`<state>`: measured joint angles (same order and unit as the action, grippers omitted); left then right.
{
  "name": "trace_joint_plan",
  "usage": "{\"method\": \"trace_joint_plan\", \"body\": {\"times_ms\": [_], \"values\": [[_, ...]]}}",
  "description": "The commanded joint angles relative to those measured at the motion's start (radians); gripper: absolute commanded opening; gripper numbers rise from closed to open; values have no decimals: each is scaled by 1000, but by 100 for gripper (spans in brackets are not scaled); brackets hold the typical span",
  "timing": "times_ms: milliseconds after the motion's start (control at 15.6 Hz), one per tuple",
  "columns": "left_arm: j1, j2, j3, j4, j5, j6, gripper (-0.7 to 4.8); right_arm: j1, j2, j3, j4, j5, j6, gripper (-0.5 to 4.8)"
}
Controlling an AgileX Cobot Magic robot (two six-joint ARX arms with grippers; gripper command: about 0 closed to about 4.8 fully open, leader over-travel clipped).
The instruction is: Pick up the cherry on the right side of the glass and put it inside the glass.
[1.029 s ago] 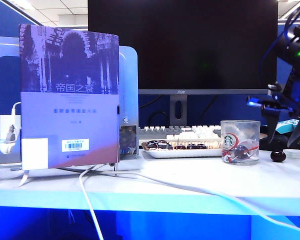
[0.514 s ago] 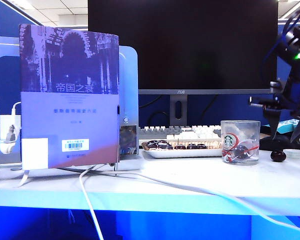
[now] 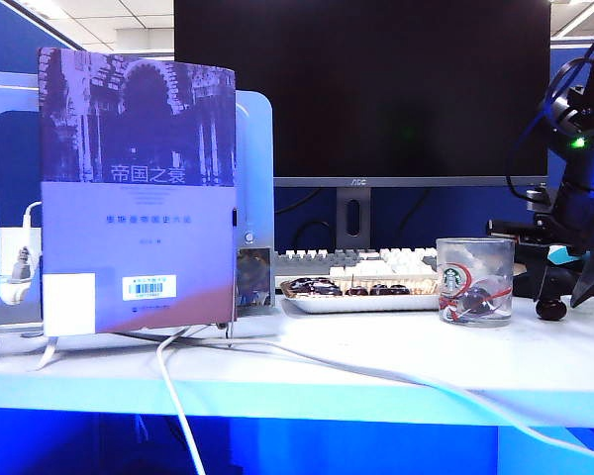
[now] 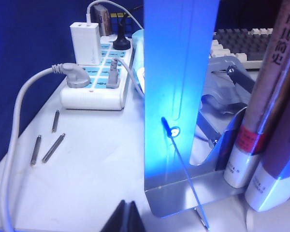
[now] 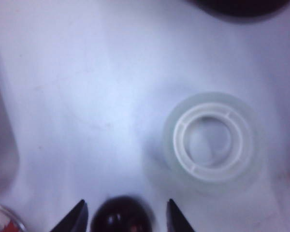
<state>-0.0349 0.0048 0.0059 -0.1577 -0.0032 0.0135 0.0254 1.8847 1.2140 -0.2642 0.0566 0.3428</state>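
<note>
**Right claw straddling the cherry, not yet closed**

I have 1 cherry (image 5: 121,216) on the table, just right of the glass (image 3: 475,281) and apart from it. In my right wrist view it sits between the 2 fingertips of the right gripper (image 5: 124,218), with a gap on each side, so the jaws stand apart and hold nothing. In the exterior view the cherry (image 3: 549,309) lies under that gripper (image 3: 564,297), low at the table.

The left gripper (image 4: 127,218) is parked far off to the left of the books, near the power strip (image 4: 97,79); only its dark tips show at the frame edge, pressed together, empty.

Risks as I judge them: the cherry is round and glossy, so if I close off-centre it may squirt out and roll toward the glass or the white ring (image 5: 209,140) nearby. If I close too high, the tips may pinch only its top and drop it on the lift. The glass wall is close to one fingertip, so a careless sideways move could knock the glass. Squeezing hard could bruise the fruit.

Count: 1 loose cherry, 1 glass with something dark and red inside that I cannot identify, 1 white ring, 1 tray (image 3: 361,302) holding a row of dark fruits too clustered to count, at least 2 books, 1 monitor (image 3: 361,89), 1 keyboard (image 3: 356,263), 2 grippers.
</note>
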Motion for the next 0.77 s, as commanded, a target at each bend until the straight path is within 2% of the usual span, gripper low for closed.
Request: {"method": "trace_joint_plan", "body": {"times_ms": [64, 643, 772], "values": [[1, -3, -1, -12, 4, 5, -5, 0, 13, 4, 19, 5, -4, 220], [1, -3, -1, -12, 4, 5, -5, -1, 24, 4, -45, 5, -10, 220], [1, -3, -1, -12, 4, 5, -5, -1, 24, 4, -77, 42, -15, 220]]}}
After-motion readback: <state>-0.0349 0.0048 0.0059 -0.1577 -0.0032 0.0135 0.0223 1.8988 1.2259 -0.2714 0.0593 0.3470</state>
